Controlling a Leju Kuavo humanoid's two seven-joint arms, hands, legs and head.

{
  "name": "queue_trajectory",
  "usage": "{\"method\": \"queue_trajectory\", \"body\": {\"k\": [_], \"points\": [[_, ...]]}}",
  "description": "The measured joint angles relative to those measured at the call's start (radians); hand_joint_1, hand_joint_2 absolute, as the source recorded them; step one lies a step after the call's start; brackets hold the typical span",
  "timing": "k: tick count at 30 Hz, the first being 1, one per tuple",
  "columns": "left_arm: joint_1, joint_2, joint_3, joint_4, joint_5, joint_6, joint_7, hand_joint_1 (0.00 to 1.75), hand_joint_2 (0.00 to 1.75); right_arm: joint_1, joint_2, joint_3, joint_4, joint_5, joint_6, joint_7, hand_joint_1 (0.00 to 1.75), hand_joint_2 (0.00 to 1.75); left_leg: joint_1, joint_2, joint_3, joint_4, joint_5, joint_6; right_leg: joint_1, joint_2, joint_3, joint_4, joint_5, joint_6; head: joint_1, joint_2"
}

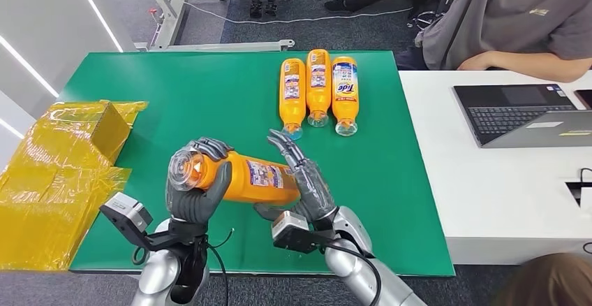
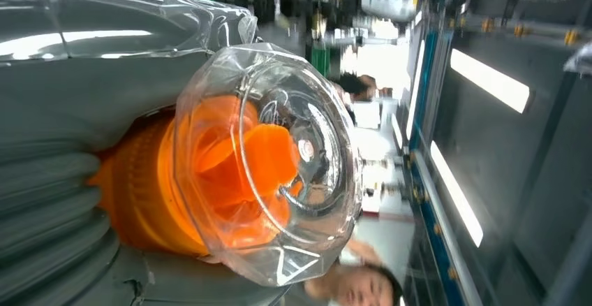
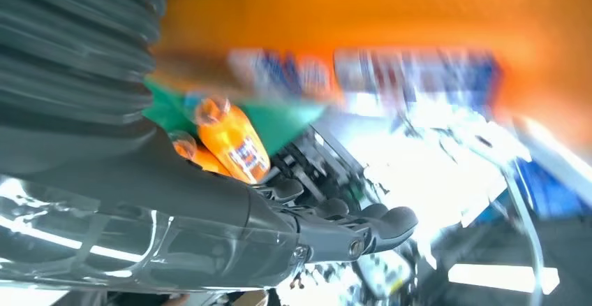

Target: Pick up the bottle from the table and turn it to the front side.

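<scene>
While my left hand point(image 1: 195, 191) wraps its fingers around the cap end of the bottle point(image 1: 248, 177), my right hand point(image 1: 304, 180) is open beside the bottle's base end, fingers point(image 1: 286, 145) stretched up along it rather than curled around. The bottle is off the table point(image 1: 174, 89), lying sideways between my two hands, clear cap point(image 1: 185, 168) towards my left, a small-print label facing up. From my left wrist, the cap point(image 2: 272, 159) shows close up, clear plastic over an orange nozzle, my thumb point(image 2: 91, 103) pressed along the neck. From my right wrist the bottle point(image 3: 391, 33) is a blurred orange mass with a label just above my fingers point(image 3: 377, 226), which reach out nearly straight, clear of it. Three more bottles point(image 1: 319, 86) lie side by side at the far side of the table, caps towards me. A person point(image 1: 502, 19) sits behind a laptop point(image 1: 520, 114) on the white desk to my right.
</scene>
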State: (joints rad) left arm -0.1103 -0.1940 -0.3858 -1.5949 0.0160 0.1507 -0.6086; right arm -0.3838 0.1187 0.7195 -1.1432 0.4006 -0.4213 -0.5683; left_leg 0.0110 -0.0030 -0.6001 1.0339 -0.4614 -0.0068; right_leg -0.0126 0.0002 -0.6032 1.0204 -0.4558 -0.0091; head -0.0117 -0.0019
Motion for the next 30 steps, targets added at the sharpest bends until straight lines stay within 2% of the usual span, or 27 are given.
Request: {"method": "queue_trajectory", "body": {"k": [4,8,14,21,25,30], "points": [[-0.001,0.001,0.025,0.001,-0.058,0.094,-0.027,1.75,1.75,0.025,0.001,-0.002,-0.058,-0.049,-0.054,-0.029,0.0,1.75,0.0,0.0,0.0,0.0,0.0,0.0,0.0,0.0,0.0,0.0,0.0,0.0,0.0,0.0],[-0.012,0.012,0.057,-0.003,-0.204,0.225,-0.04,1.75,1.75,0.051,0.001,-0.002,-0.112,-0.106,-0.107,-0.067,0.0,1.75,0.0,0.0,0.0,0.0,0.0,0.0,0.0,0.0,0.0,0.0,0.0,0.0,0.0,0.0],[-0.043,0.071,0.084,-0.003,-0.472,0.327,0.018,1.75,1.75,0.101,0.0,-0.002,-0.204,-0.168,-0.183,-0.101,0.0,1.75,0.0,0.0,0.0,0.0,0.0,0.0,0.0,0.0,0.0,0.001,0.0,0.0,0.0,0.0],[-0.068,0.173,0.109,0.008,-0.743,0.369,0.143,1.75,1.75,0.136,-0.009,-0.012,-0.26,-0.201,-0.201,-0.113,0.0,1.75,0.0,0.001,0.0,0.0,0.0,0.0,0.0,0.001,0.0,0.001,0.0,0.0,0.0,0.0],[-0.086,0.266,0.127,0.038,-0.916,0.355,0.244,1.75,1.75,0.146,-0.014,-0.016,-0.278,-0.226,-0.213,-0.125,0.0,1.75,0.0,0.002,0.0,0.0,0.0,0.0,0.0,0.002,-0.001,0.001,0.0,0.0,0.0,0.0],[-0.129,0.37,0.143,0.116,-1.044,0.324,0.307,1.75,1.75,0.154,-0.021,-0.017,-0.318,-0.264,-0.246,-0.129,0.0,1.75,0.0,0.002,0.0,0.0,0.0,-0.001,0.0,0.002,-0.001,0.002,0.0,0.0,0.0,0.0]]}}
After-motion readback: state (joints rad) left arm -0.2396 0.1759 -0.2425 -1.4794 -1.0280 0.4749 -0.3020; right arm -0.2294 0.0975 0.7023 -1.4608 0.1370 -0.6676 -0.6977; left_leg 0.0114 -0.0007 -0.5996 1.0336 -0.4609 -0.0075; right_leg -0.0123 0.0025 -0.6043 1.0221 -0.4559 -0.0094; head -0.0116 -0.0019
